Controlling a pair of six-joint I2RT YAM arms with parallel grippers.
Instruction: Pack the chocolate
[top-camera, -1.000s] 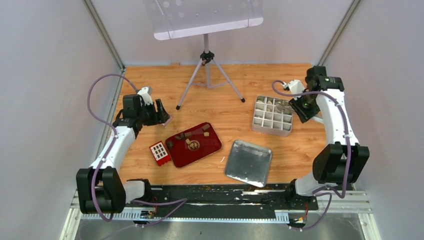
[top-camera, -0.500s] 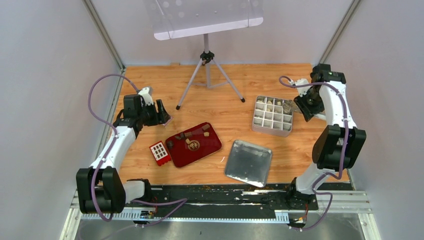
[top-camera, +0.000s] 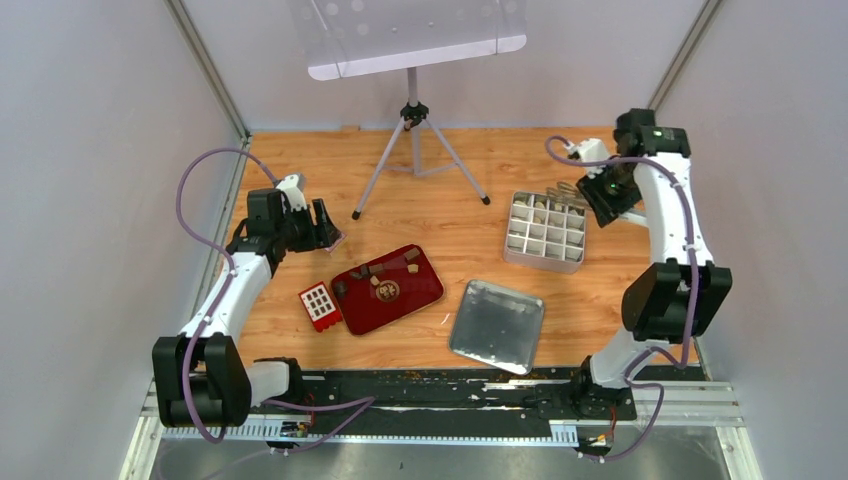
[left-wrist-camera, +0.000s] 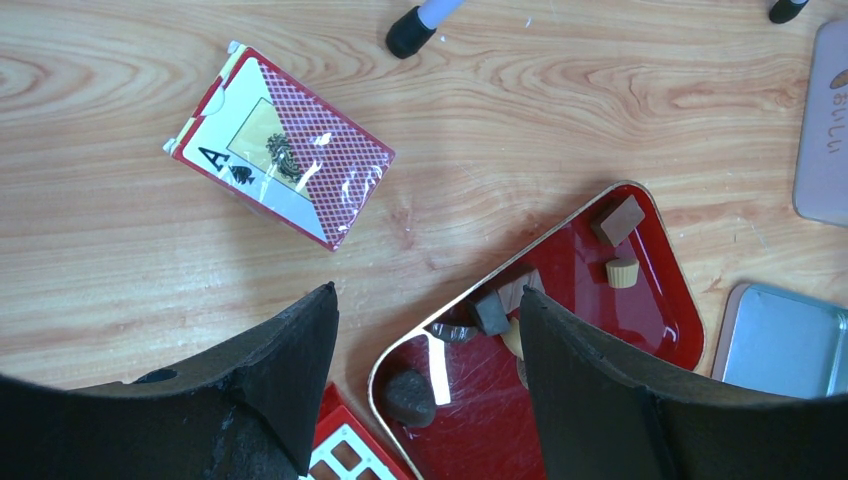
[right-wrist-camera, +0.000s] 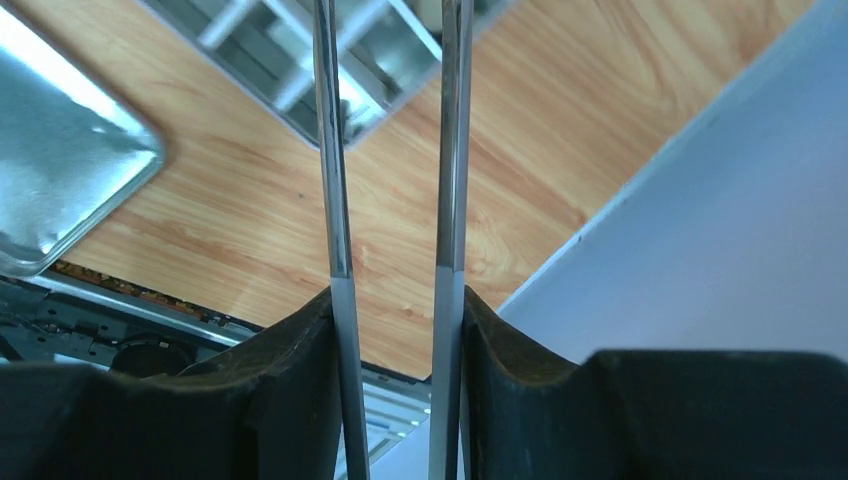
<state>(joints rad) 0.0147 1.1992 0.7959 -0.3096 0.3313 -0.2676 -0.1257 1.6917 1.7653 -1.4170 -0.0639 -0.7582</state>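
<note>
Right tool (right-wrist-camera: 396, 300) grips tongs (right-wrist-camera: 331, 150) (left tool (left-wrist-camera: 428, 298) agape).

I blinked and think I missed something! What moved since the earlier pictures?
The right fingers, clamped on metal tongs, swung away from the robot's base and slightly left; the tongs now hang by the divided tin's far edge. I see nothing picked up or dropped. The left fingers, open near the red tray, stayed put, and so did tin, tray and loose lid.
</note>
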